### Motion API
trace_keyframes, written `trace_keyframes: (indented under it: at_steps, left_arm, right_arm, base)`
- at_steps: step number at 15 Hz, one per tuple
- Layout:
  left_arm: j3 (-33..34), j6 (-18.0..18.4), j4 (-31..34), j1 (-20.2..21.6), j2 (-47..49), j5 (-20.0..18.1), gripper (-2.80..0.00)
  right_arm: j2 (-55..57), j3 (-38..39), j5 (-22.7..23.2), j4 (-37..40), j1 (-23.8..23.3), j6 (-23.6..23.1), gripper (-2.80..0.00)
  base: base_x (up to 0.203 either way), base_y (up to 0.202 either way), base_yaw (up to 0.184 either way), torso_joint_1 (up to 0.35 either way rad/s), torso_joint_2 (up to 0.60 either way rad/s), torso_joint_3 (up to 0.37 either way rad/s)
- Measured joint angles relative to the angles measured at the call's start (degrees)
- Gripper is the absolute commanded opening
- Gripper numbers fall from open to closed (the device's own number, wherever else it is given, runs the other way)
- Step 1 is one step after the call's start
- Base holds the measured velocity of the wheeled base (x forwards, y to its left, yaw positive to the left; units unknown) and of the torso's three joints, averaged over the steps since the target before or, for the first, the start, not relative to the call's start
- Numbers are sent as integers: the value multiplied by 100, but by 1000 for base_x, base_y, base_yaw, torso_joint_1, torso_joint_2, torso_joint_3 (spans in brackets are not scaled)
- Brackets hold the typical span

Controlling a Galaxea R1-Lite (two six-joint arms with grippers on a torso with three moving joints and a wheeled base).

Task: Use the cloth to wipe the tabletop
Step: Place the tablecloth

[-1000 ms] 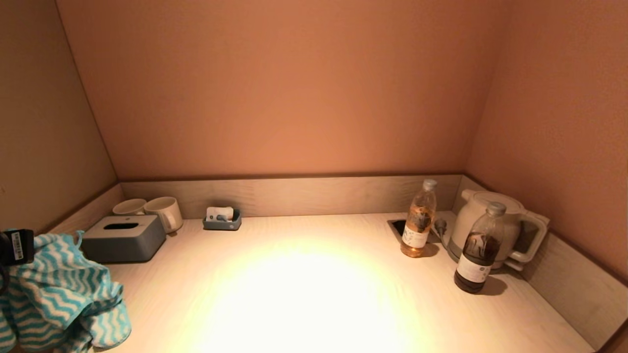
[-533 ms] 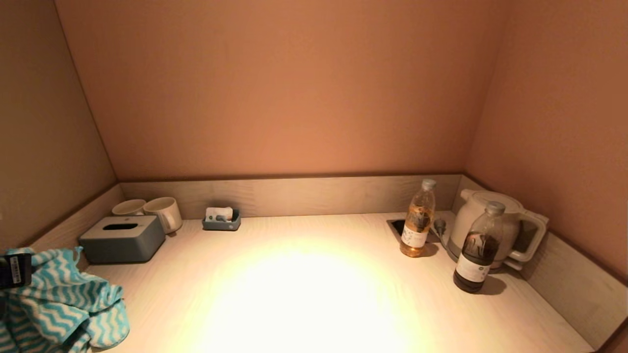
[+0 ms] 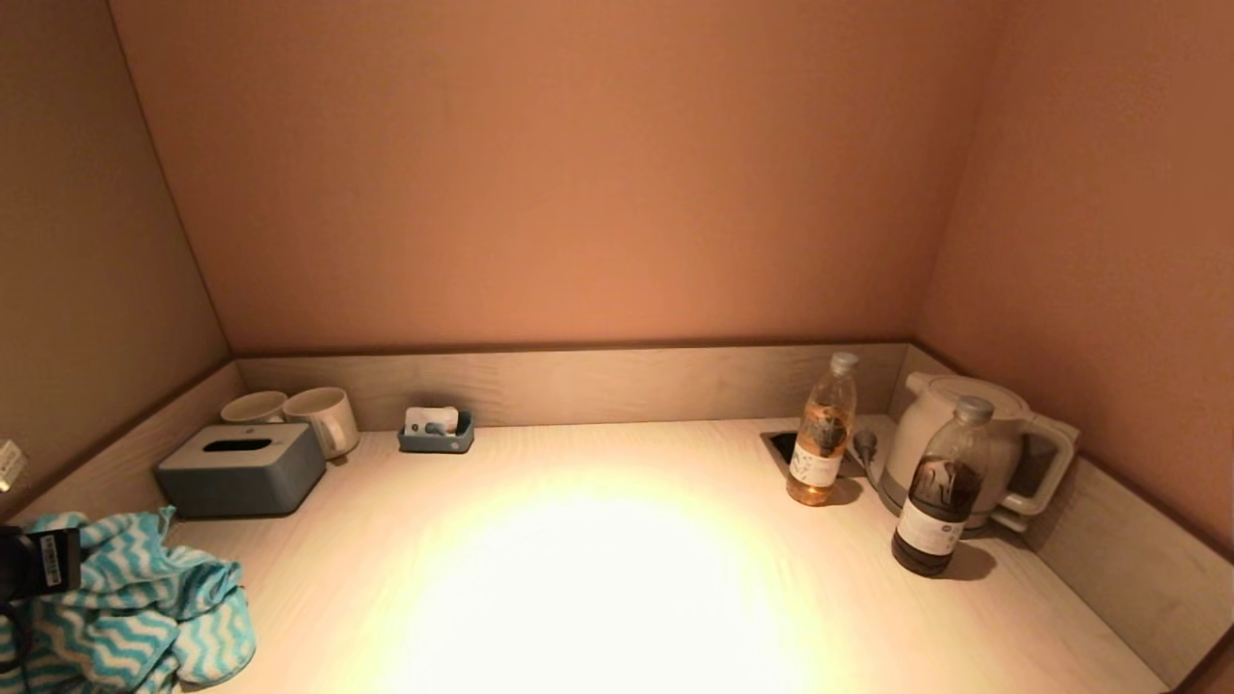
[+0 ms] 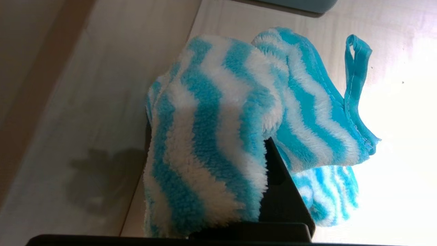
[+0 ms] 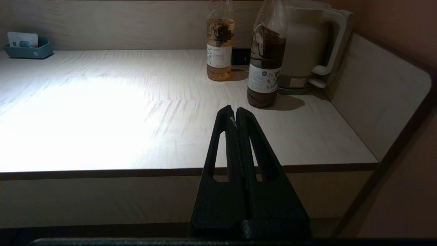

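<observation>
Your left gripper (image 4: 239, 164) is at the front left corner of the tabletop (image 3: 598, 578), its fingers clamped on the striped cloth (image 3: 135, 617), which bunches around them and droops onto the surface there. Your right gripper (image 5: 235, 118) hangs just off the front edge near the right side, fingers pressed together and holding nothing. Along the back left edge you have a tissue box (image 3: 241, 469).

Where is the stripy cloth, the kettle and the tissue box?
cloth (image 4: 211, 130), left wrist view, on its fluffy striped middle.
kettle (image 3: 930, 434), head view, on its white body.
tissue box (image 3: 241, 477), head view, on its grey front.
</observation>
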Motion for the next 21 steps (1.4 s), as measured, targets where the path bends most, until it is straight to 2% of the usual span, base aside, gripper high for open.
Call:
trace_keyframes:
  at_steps: [7, 11, 12, 21]
  left_arm:
    - [6, 116, -423, 2, 319, -116, -280]
    - [-18, 125, -452, -4, 519, -112, -280]
    - [-29, 127, -458, -4, 557, -114, 0]
    - [-71, 105, -449, -10, 357, -203, 0]
  right_arm:
    - [0, 0, 0, -1, 0, -1, -280]
    - [0, 0, 0, -2, 0, 1, -280]
    - [0, 0, 2, 0, 2, -3, -280]
    - [0, 0, 3, -2, 2, 3, -280]
  base:
    - [0, 0, 0, 0, 0, 0]
    - [0, 0, 0, 0, 0, 0]
    - [0, 0, 0, 0, 0, 0]
    - [0, 0, 0, 0, 0, 0]
